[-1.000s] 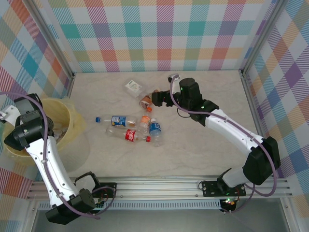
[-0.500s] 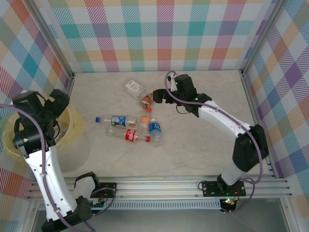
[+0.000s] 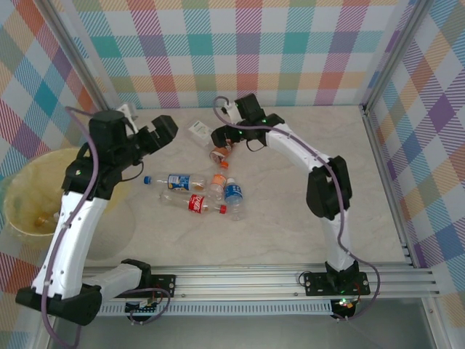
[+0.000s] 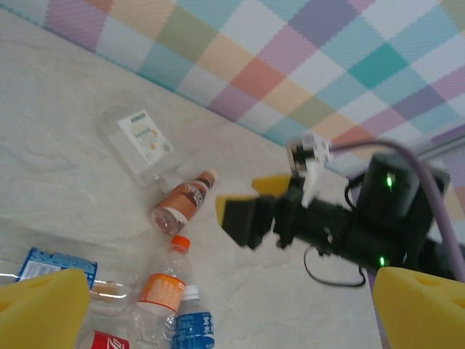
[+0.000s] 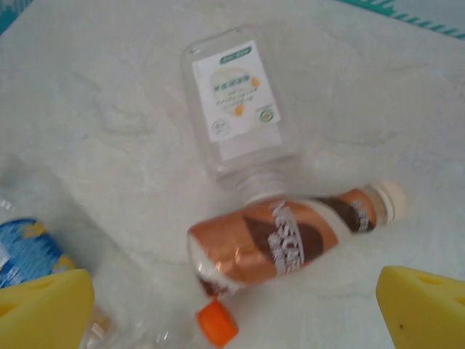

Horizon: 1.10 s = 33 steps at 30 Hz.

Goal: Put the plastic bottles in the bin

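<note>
Counter (image 3: 290, 218) seen from above, pale and marbled, walled by bright checked panels, with two white robot arms reaching in from the near edge.

At far left sits the bin (image 3: 29, 174), a wide pale yellow tub. Something small and orange lies at its bottom, too blurred to name.

Just right of the bin, the left hand (image 3: 163, 132) hovers above the counter, turned toward the bottles. Its yellow pads (image 4: 40, 305) stand wide apart with nothing between them, probably opened ready to take one.

In the middle of the counter four plastic bottles lie on their sides in a loose cluster, touching or nearly so. They are a blue-labelled bottle (image 3: 178, 180), a red-labelled bottle (image 3: 200, 205), an orange-labelled bottle (image 3: 218, 182) and a white-capped blue bottle (image 3: 234, 195).

Farther back lies a brown bottle (image 5: 283, 243), and the neck end of a squarish clear bottle (image 5: 236, 109) with a white label touches its side.

The right hand (image 3: 220, 138) hangs just above the brown bottle, spread wide and empty. In its own wrist view the bottle lies between the two yellow pads, so this looks like its chosen target.

All six bottles are on the counter, well apart from the bin (the far pair farthest), so most of the task remains.
</note>
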Motion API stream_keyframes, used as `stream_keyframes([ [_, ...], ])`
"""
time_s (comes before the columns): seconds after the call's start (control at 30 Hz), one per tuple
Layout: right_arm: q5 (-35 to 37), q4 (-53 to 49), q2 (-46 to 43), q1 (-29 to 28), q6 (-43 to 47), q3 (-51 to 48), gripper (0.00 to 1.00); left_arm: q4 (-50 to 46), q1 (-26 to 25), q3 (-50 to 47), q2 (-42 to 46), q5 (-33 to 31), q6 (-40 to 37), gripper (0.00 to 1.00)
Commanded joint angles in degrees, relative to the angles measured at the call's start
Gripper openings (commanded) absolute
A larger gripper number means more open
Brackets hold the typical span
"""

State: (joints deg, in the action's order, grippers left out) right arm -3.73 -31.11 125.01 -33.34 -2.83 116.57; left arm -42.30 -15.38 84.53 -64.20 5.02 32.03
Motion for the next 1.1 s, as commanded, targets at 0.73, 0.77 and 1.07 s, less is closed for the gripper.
stream_keyframes([
  [0.73,12.99,-21.15,23.66,-3.83,-36.8,26.13,0.93,4.31,-1.59,-8.15,1.19,-6.86,0.12,1.0],
  [0.77,13.44,-21.77,24.14,-3.78,-37.26,26.47,0.93,4.25,-1.59,-8.29,1.19,-6.86,0.06,1.0],
  [1.07,17.02,-20.81,21.82,-3.43,-35.3,22.18,0.87,3.63,-1.59,-9.12,1.37,-7.75,0.11,1.0],
])
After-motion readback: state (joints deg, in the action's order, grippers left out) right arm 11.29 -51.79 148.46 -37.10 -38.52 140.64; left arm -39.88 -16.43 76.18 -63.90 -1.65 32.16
